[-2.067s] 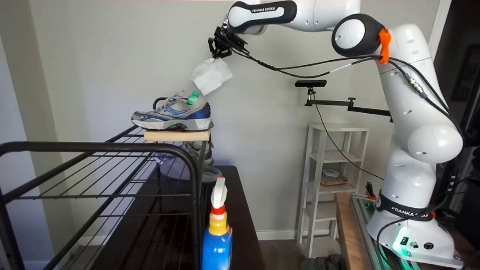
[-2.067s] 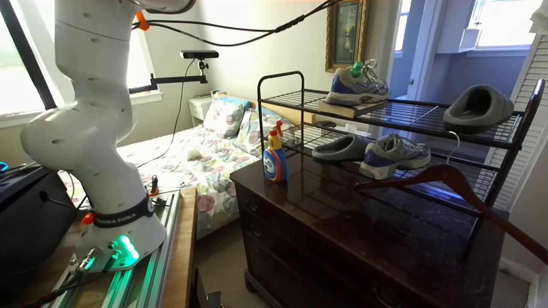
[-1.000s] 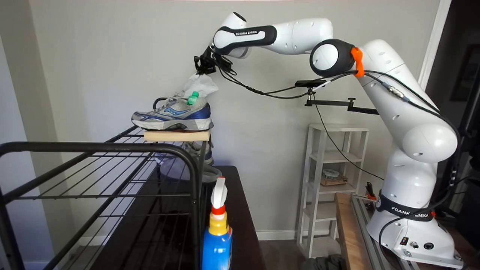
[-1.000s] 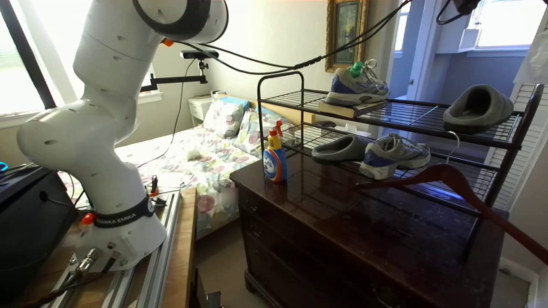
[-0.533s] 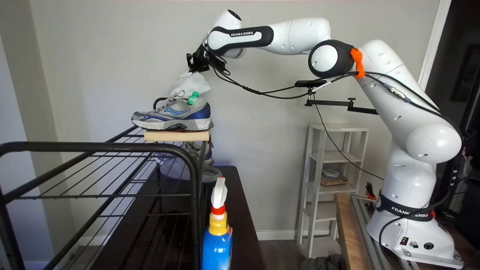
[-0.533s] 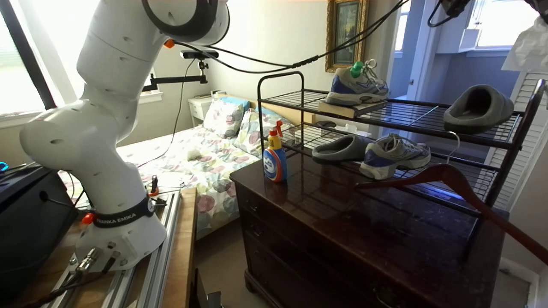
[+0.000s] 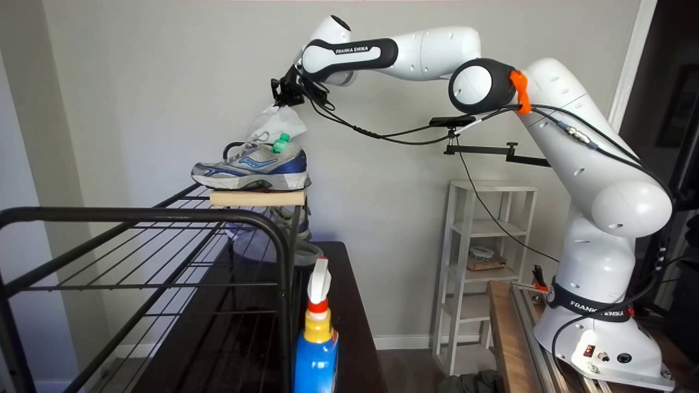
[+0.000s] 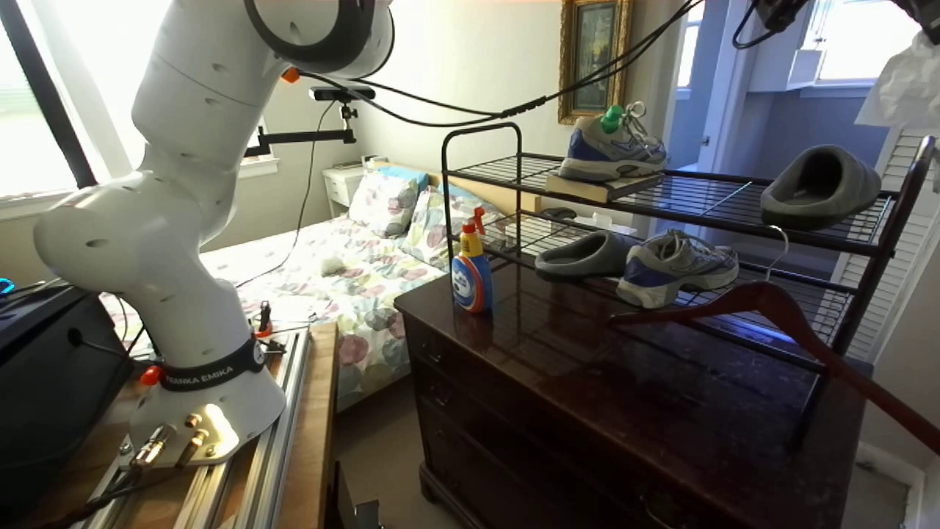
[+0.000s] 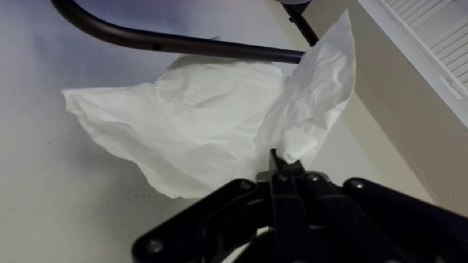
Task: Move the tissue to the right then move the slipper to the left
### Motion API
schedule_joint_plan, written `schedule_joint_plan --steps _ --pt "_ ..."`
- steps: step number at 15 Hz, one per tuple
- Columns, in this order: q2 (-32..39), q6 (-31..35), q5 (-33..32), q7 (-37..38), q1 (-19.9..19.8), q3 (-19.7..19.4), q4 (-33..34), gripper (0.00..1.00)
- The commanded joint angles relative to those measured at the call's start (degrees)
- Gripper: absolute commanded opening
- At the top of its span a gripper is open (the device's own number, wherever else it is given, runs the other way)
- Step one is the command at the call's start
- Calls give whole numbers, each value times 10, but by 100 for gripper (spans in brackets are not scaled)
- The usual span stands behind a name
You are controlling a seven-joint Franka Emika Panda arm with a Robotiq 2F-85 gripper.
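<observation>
A white tissue (image 7: 285,121) hangs from my gripper (image 7: 279,102), beyond the sneaker in that exterior view. The tissue shows at the right edge of an exterior view (image 8: 907,87), higher than the rack's end rail, with my gripper (image 8: 924,16) partly cut off. In the wrist view my gripper (image 9: 289,160) is shut on the tissue (image 9: 212,109), which spreads beyond the fingertips near a dark rail. A grey slipper (image 8: 815,192) sits on the rack's top shelf at the right end. Another grey slipper (image 8: 591,256) is on the lower level, left of a sneaker.
The black wire rack (image 8: 723,198) stands on a dark dresser (image 8: 573,397). A sneaker (image 8: 606,150) with a green-capped bottle in it rests on a book (image 8: 602,189). Another sneaker (image 8: 672,268) is lower. A spray bottle (image 8: 472,275) and wooden hanger (image 8: 764,297) are nearby.
The arm has lowered and reached farther over the rack with the tissue in the gripper. In the last half second it has hardly moved. The shoes and slippers have not moved.
</observation>
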Motion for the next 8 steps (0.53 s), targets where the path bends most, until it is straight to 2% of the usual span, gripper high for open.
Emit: schedule_joint_plan --steps 1,4,8 --pt "3 7 43 -29 -13 44 -10 0" --pt "9 4 54 -24 -11 63 -13 0" --pt "3 17 31 33 5 42 -36 0"
